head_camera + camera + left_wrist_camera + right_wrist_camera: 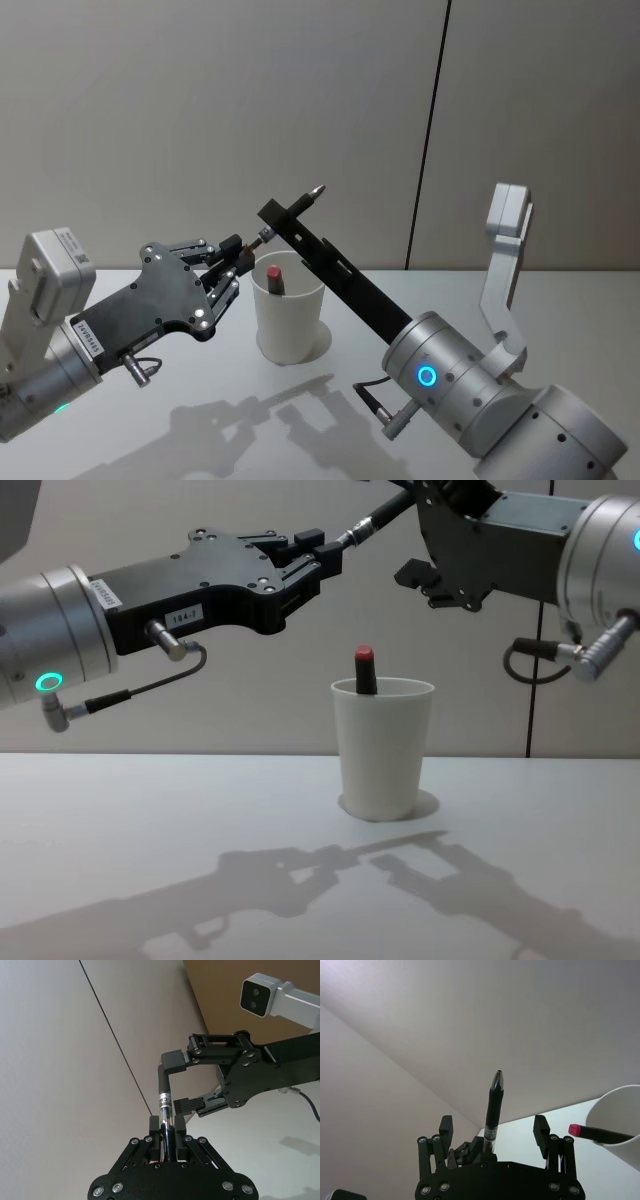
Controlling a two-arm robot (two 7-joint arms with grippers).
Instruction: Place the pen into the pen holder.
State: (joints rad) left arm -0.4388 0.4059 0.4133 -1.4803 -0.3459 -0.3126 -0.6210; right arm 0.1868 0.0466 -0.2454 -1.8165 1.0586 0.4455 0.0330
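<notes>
Head: left gripper (pixel 240 258) clamped on the tail of the pen (pixel 308 196), which is tilted in the air above the pen holder (pixel 290 325). I read it as a handover to re-aim.
Right wrist: right gripper (pixel 492 1126) has its fingers apart, straddling the pen without contact.
Chest: a red-capped marker (pixel 364 670) already stands in the pen holder.

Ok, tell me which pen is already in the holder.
The red-capped pen, standing in the white pen holder. The black pen is up in the air, gripped by the left hand.
</notes>
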